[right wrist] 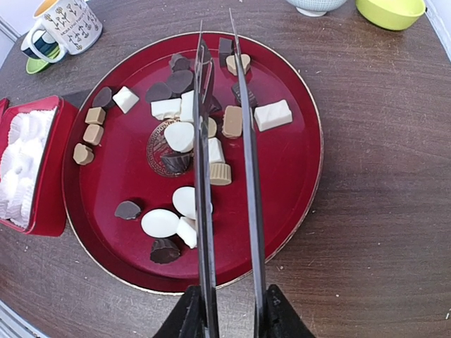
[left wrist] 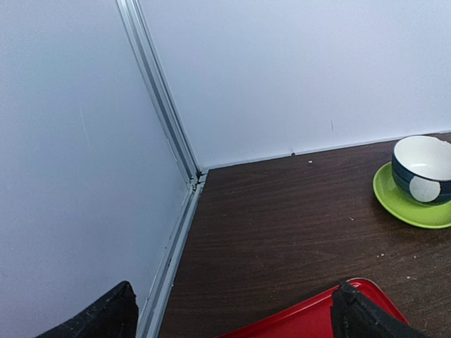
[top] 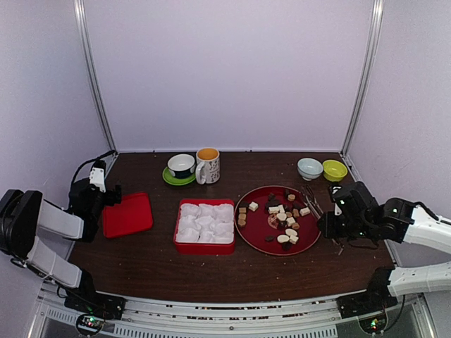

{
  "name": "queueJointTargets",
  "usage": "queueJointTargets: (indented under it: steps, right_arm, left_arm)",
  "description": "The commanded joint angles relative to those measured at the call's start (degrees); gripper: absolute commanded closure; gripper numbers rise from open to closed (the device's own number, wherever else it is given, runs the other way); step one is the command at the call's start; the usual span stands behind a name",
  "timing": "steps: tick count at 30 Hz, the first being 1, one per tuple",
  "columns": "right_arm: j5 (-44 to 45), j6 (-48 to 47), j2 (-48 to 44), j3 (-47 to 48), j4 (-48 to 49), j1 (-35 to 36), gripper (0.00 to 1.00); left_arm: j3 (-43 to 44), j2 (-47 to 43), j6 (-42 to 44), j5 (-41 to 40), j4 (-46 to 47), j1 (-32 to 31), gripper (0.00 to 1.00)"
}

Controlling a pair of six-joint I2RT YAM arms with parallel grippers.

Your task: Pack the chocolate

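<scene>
Several chocolate pieces (top: 282, 217), dark, tan and cream-white, lie on a round red plate (top: 257, 238); they also show in the right wrist view (right wrist: 180, 136). My right gripper (right wrist: 232, 320) is shut on long metal tongs (right wrist: 205, 211) at the plate's right edge (top: 328, 225). The tongs reach across the plate with their blades slightly apart and nothing between them. A red box (top: 204, 246) of white paper cups (top: 205, 222) stands left of the plate. My left gripper (left wrist: 232, 317) is open and empty above the far corner of a red lid (top: 127, 214).
A patterned mug (top: 208, 165) and a cup on a green saucer (top: 181, 166) stand behind the box. A pale bowl (top: 309, 167) and a yellow-green bowl (top: 335, 170) stand at the back right. White walls close in on three sides.
</scene>
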Motion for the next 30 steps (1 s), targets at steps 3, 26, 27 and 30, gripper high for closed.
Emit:
queueJointTargets:
  steps: [3,26,27,30]
  right_arm:
    - [-1.02,1.23,0.04,-1.9,1.38,-0.51,0.72]
    - [1.84,4.28,14.91,-16.17,25.36,-0.12,0.68]
    - [1.91,4.28,15.05,-16.2,25.4,0.0,0.68]
    - [2.38,4.28,15.08,-16.14,25.31,0.33,0.64]
  left_arm:
    - [-0.25,0.32,-0.21,0.7,3.69,0.36,0.02]
    - [-0.23,0.33,-0.21,0.7,3.68,0.36,0.02]
    - [-0.27,0.33,-0.21,0.68,3.67,0.36,0.02]
    - [-0.23,0.33,-0.21,0.7,3.66,0.36,0.02]
